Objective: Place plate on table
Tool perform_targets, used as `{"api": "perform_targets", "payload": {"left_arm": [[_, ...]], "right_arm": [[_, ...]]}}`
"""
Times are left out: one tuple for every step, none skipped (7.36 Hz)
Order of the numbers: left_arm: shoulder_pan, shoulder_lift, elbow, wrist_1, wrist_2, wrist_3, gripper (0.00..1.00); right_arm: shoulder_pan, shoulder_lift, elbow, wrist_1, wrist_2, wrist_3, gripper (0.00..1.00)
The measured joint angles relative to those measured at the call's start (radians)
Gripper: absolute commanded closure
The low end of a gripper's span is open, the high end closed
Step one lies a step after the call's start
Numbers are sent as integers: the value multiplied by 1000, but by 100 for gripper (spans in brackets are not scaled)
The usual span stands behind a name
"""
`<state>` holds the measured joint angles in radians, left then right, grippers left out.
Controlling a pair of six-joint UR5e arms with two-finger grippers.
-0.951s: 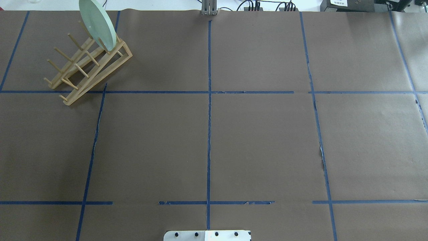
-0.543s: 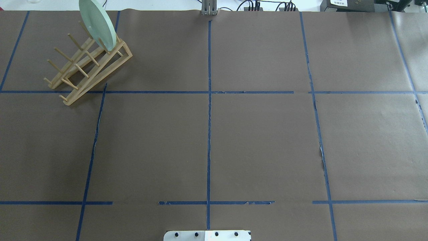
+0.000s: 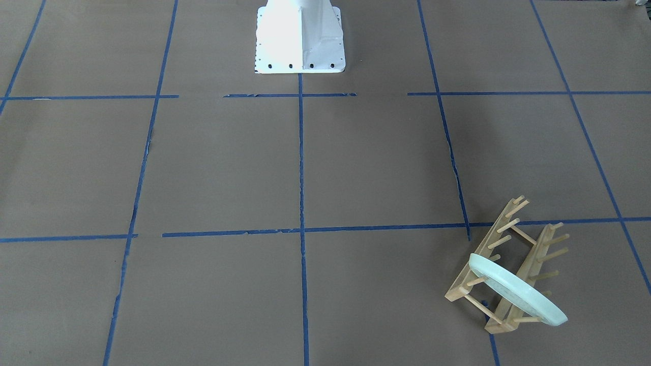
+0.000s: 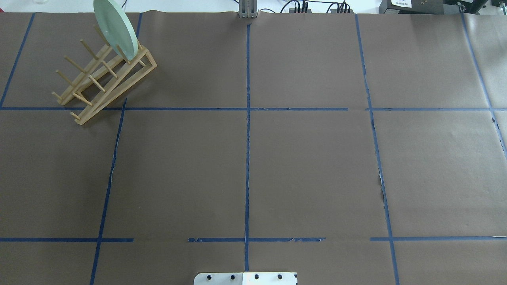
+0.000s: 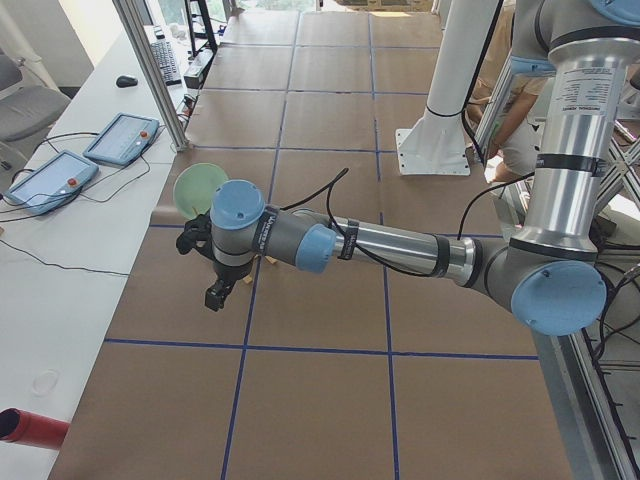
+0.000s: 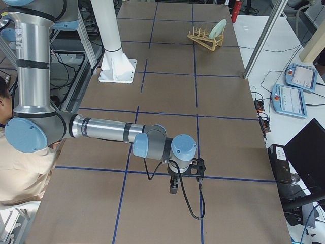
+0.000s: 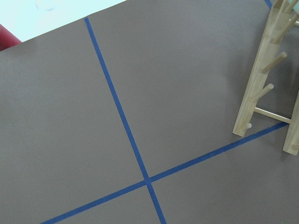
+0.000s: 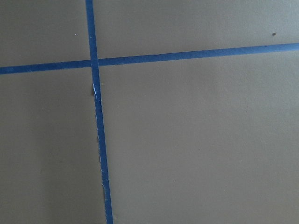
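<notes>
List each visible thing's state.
rack: resting on the table, one slot filled.
plate: standing on edge in the rack's end slot, ungripped.
left gripper: above the table near the rack; open or shut unclear.
right gripper: above the table, far from the rack; open or shut unclear.

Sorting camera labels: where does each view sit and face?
Front-facing: across table, facing white base; no arms.
Overhead: behind robot, looking forward; base edge only.
Left: table end; left arm near.
Right: opposite end; right arm near.
Left wrist: down at rack; robot unseen.
Right wrist: down at tape; robot unseen.
Front-facing and overhead share plate.
</notes>
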<state>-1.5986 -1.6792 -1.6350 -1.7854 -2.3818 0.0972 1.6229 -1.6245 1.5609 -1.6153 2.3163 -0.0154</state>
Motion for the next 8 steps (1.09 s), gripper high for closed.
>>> {"api": "perform_targets", "payload": {"left_arm": [[3,-9,-2,-44,-23,-134,0],[11,-26,-2,-109,-55,-295,0],[32,-46,3,-215,-88,-477,0],[67,-85,32,-342,-110,-666,0],[122,-152,94,-452,-120,-836,0],[180,-229,167,-535,-122,-979,0],[211,-295,228,-601,-117,-1106,0],[223,-339,272,-670,-95,-1236,0]], "right_arm": [[0,0,0,0,0,0,0],[0,0,-1,0,0,0,0],[0,0,-1,0,0,0,0],[0,0,-1,0,0,0,0],[0,0,0,0,0,0,0],[0,0,0,0,0,0,0],[0,0,0,0,0,0,0],[0,0,0,0,0,0,0]]}}
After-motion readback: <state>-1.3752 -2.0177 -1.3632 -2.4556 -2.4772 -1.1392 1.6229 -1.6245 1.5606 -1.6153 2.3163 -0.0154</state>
